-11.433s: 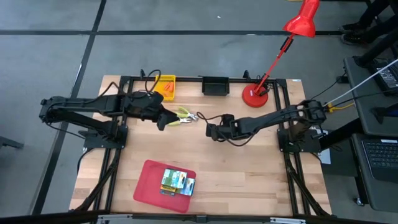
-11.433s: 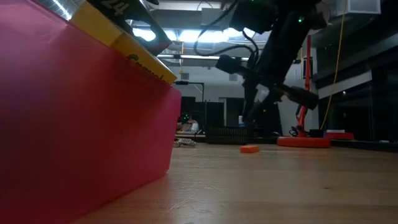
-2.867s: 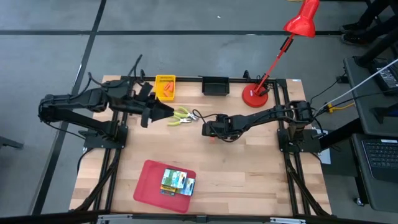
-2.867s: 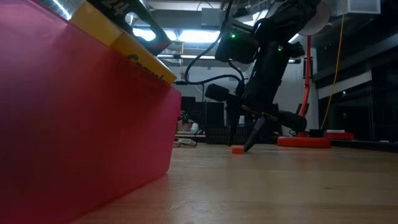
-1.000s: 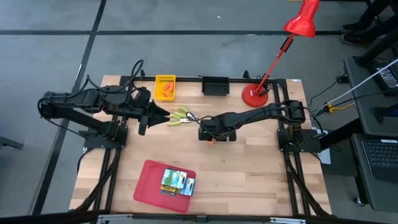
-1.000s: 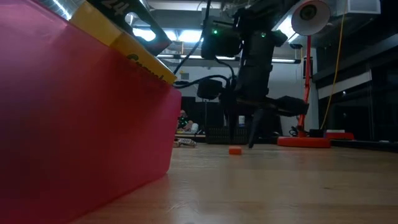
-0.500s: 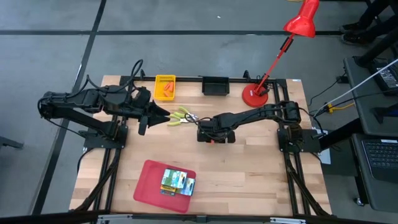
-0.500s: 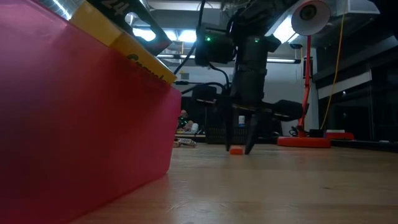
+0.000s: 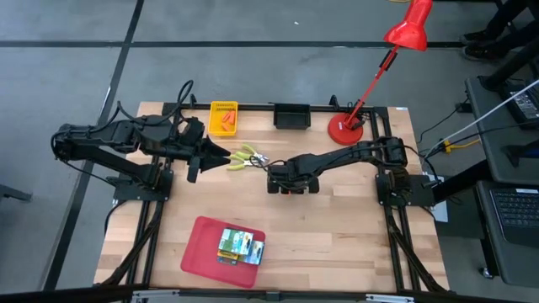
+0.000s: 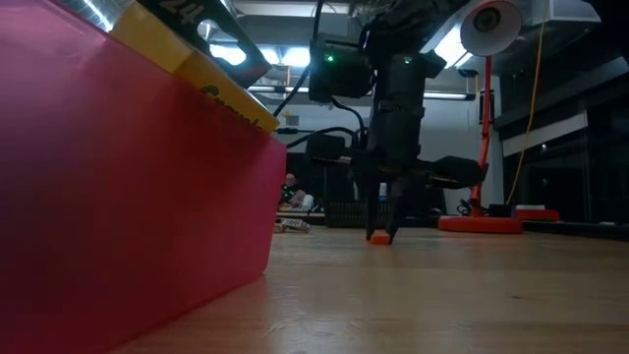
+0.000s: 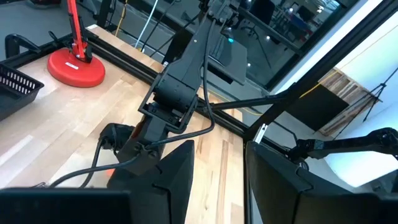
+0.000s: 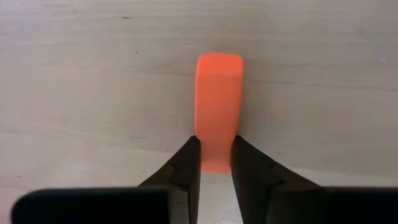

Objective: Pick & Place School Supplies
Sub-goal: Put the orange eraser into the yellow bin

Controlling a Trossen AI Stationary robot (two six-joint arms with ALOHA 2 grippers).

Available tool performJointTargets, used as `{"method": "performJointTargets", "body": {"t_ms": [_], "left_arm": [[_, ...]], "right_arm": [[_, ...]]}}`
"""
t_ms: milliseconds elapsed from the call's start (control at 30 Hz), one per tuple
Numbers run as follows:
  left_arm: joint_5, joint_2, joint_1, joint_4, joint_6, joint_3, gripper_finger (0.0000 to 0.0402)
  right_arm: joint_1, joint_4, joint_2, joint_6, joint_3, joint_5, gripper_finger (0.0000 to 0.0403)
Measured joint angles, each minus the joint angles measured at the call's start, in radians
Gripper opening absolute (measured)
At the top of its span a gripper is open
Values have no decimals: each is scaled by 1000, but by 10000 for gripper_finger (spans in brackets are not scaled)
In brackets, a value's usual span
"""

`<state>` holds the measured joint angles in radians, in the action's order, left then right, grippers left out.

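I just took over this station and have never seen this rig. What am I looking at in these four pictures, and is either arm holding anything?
These are two dark robot arms bolted to a wooden table. The high view looks straight down, the low view looks level across the tabletop, and each wrist view looks out past that arm's own fingers.

The right gripper is down at mid-table with its fingers closed on the end of a small orange piece that lies on the wood; the low view shows it at the tips. The left gripper waits open beside the yellow-green pliers, holding nothing.

Also on the table: a red tray with crayon boxes, a yellow bin of orange pieces, a black basket and a red lamp.
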<state>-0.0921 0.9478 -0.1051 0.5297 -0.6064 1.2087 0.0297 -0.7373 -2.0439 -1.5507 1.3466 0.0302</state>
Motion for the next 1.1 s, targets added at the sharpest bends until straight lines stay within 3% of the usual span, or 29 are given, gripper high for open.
{"method": "performJointTargets", "body": {"t_ms": [267, 700, 967, 1100], "left_arm": [[-53, 0, 0, 133, 0, 0, 143], [-197, -4, 3, 456, -35, 0, 144], [-68, 48, 73, 444, -175, 0, 144], [24, 75, 83, 336, -184, 0, 144]], "right_arm": [[12, -34, 21, 142, 146, -169, 78], [202, -104, 111, 227, 436, -296, 77], [259, -104, 114, 257, 606, -415, 77], [257, -100, 117, 286, 641, -447, 77]]}}
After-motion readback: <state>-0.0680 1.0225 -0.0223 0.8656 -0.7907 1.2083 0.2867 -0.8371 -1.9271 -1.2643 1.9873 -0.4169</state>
